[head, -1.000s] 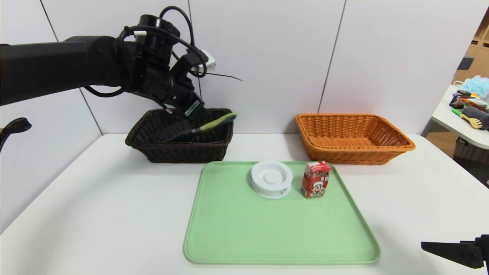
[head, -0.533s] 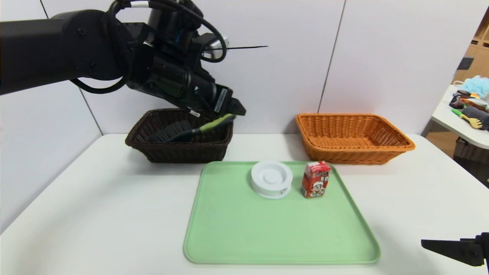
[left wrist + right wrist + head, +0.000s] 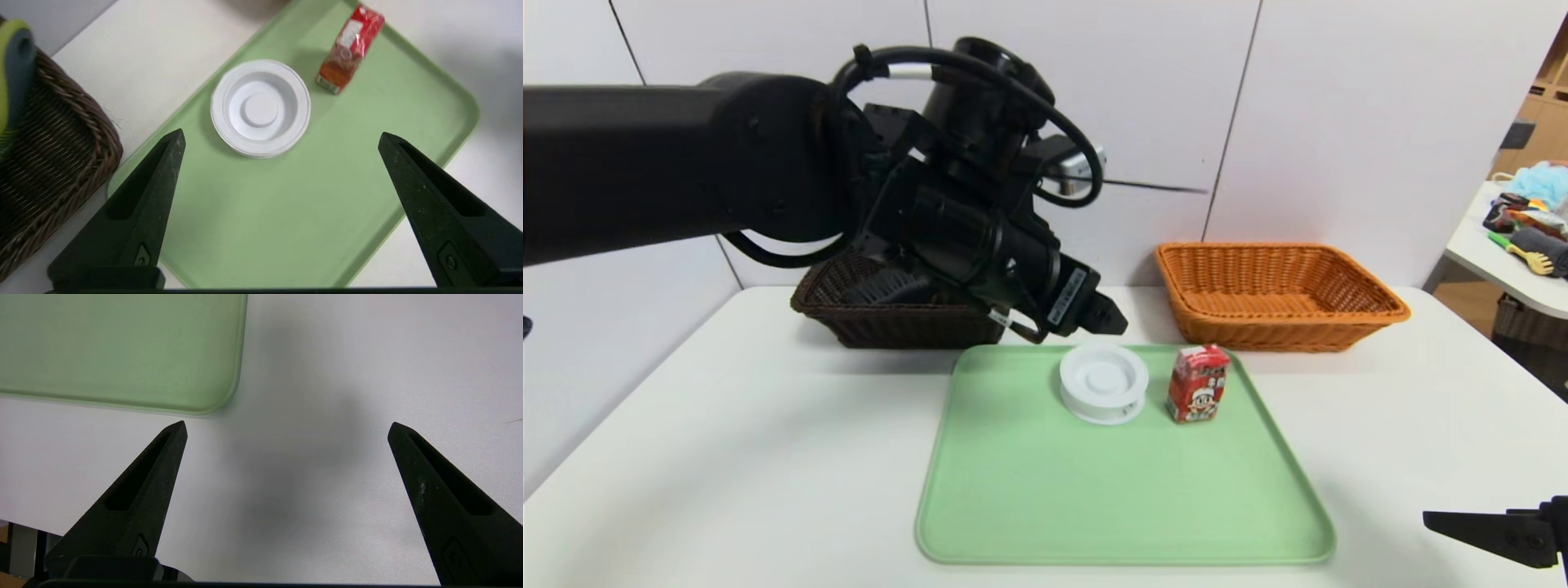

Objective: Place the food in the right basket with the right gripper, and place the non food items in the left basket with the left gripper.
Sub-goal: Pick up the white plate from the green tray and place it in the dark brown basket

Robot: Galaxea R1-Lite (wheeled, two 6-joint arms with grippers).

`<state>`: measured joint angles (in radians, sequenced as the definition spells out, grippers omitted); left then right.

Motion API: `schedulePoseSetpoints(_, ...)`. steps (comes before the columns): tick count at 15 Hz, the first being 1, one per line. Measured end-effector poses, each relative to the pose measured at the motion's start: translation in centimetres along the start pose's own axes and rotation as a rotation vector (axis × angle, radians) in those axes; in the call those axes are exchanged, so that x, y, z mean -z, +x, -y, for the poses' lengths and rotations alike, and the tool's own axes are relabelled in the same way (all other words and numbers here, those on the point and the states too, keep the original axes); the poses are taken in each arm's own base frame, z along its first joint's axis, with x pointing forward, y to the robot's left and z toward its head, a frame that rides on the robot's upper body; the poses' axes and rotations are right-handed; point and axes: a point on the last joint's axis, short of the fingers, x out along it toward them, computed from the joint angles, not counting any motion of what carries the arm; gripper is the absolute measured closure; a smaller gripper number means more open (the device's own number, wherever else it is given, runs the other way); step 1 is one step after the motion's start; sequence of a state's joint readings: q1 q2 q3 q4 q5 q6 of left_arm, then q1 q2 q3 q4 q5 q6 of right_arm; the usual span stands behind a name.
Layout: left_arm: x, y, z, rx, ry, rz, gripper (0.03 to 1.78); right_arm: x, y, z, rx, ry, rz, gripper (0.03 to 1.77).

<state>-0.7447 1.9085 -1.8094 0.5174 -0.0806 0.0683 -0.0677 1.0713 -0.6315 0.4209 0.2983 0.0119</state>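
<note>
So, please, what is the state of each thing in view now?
Left hand: open, empty, above the tray.
Right hand: open, empty, parked.
Brush: in the dark basket.
White disc: flat on the green tray.
Red carton: upright on the tray.
Orange basket: empty.

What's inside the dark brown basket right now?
The dark brown basket holds the hand brush: its black bristles show in the head view, and its green-edged handle rests over the rim in the left wrist view. The left arm covers the basket's right half, so anything else there is hidden.
</note>
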Motion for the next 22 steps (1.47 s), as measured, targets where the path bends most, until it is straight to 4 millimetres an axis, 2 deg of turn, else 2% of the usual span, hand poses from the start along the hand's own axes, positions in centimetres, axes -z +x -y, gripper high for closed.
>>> schedulePoseSetpoints(3,1.5,1.7,0.5,0.065,0.168,-0.066,0.13,0.1,0.0,0.1,0.003,0.005,-0.003,0.1)
schedulePoseSetpoints(9,3.2,5.4,0.4,0.13,0.445,-0.139,0.12,0.7,0.0,0.1,0.006,0.009,-0.006,0.1)
schedulePoseSetpoints(16,4.0,8.8,0.5,0.285,0.53,-0.142,0.12,1.5,-0.2,0.0,0.01,0.012,-0.009,0.1)
schedulePoseSetpoints(22,4.3,10.3,0.4,0.345,0.501,-0.187,0.12,1.7,-0.1,0.1,0.008,0.012,-0.012,0.1)
